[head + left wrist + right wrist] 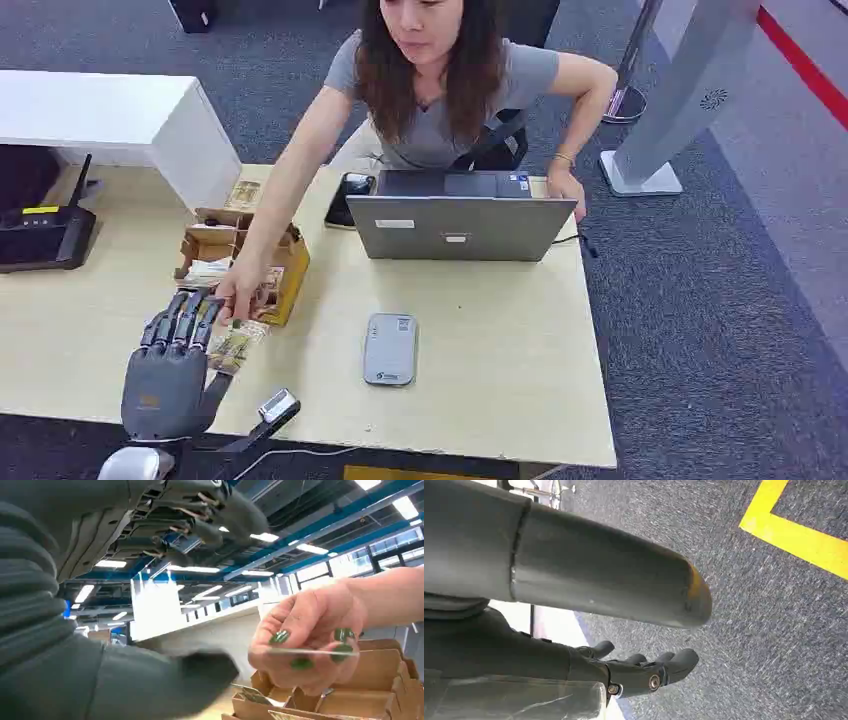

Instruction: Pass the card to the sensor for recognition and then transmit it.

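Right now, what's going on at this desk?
A person's hand pinches a card edge-on just above the cardboard box, right at the fingertips of the robot's left hand, whose fingers are extended and hold nothing yet. The grey sensor lies untouched in front of the laptop. The right hand hangs over the carpet, fingers loose.

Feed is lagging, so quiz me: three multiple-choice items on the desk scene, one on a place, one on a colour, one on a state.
1. Where does the grey sensor lie?
A. on the table in front of the laptop
B. inside the cardboard box
C. on the floor

2. What colour are the nails on the person's hand?
A. red
B. green
C. unpainted

3. What grips the card?
A. the left hand
B. the person's hand
C. nothing

Key: 1 A, it lies flat on the desk; 2 B, left wrist view shows green; 3 B, pinched in the person's fingers.
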You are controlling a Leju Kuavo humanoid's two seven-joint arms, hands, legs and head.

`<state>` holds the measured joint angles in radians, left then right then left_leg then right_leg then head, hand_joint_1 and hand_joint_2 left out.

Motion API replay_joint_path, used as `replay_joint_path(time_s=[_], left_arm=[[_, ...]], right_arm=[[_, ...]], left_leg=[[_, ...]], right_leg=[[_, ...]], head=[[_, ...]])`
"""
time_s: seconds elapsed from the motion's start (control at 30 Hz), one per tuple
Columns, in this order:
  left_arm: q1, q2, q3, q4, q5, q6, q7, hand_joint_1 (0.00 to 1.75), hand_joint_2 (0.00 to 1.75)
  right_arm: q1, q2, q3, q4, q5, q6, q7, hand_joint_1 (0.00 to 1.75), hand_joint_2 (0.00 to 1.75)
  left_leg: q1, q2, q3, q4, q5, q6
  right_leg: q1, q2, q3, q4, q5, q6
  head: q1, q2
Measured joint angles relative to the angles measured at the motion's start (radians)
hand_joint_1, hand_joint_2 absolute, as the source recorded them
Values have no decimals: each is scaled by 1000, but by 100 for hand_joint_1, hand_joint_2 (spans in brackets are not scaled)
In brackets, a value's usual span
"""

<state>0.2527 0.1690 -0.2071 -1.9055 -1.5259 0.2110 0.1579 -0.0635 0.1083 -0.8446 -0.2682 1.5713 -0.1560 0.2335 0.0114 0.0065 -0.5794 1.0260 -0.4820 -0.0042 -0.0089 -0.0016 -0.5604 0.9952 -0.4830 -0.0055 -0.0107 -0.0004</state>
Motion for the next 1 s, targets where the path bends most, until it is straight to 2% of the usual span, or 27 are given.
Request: replay_joint_path(time_s=[0.93, 1.0], left_arm=[[-11, 17, -26, -1, 0, -9, 18, 175, 175], [-19, 21, -29, -1, 0, -9, 38, 175, 175]], right_arm=[[0, 0, 0, 0, 0, 3, -3, 0, 0], [0, 0, 3, 0, 0, 3, -4, 0, 0]], left_leg=[[0, 0, 0, 0, 0, 0], [0, 0, 0, 0, 0, 0]], right_leg=[[0, 0, 0, 0, 0, 0], [0, 0, 0, 0, 0, 0]], head=[[0, 0], [0, 0]])
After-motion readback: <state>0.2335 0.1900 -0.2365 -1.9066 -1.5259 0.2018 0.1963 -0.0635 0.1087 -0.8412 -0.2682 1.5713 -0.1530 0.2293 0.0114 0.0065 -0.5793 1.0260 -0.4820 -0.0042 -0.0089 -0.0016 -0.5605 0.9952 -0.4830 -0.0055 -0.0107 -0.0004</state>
